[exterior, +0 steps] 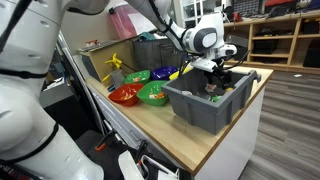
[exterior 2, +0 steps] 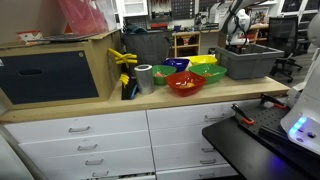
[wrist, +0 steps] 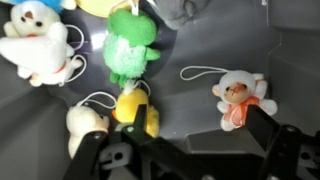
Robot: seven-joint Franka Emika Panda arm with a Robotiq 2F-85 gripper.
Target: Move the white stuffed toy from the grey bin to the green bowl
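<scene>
A Franka arm's end effector (exterior: pixel 215 68) hangs over the grey bin (exterior: pixel 205 112) at the right end of a wooden worktop (exterior: pixel 150 125). Its jaws are spread wide and hold nothing.

In the wrist view the two dark fingers (wrist: pixel 95 158) frame the bottom of the frame, and the bin floor lies bare between them. The white stuffed toy (wrist: pixel 85 124), a cream lump with a loop of cord, lies in the bin at lower left, just outside the left-hand finger. It is not centred between the jaws. A yellow toy (wrist: pixel 136 110) sits just beside it, and a green plush (wrist: pixel 130 45) lies above that.

The main risk appears to be a mistaken pick. Two other pale toys share the bin: a larger white figure (wrist: pixel 35 45) at upper left and a white one with an orange ribbon (wrist: pixel 240 95) at right. Either could be taken for the target.

A descent from this offset would likely catch the yellow toy along with the cream one, or nudge the cream one against the bin wall. The loose cords could also snag a finger and drag a neighbouring toy out.

The drop-off looks uncertain too. The green bowl (exterior: pixel 153 95) stands left of the bin, touching a red bowl (exterior: pixel 125 96), and a second green bowl (exterior: pixel 136 76) sits behind it. A soft toy released off-centre could land in the wrong dish. In an exterior view the cluster of bowls (exterior 2: pixel 208 73) sits close beside the bin, so the carry is a short one.
</scene>
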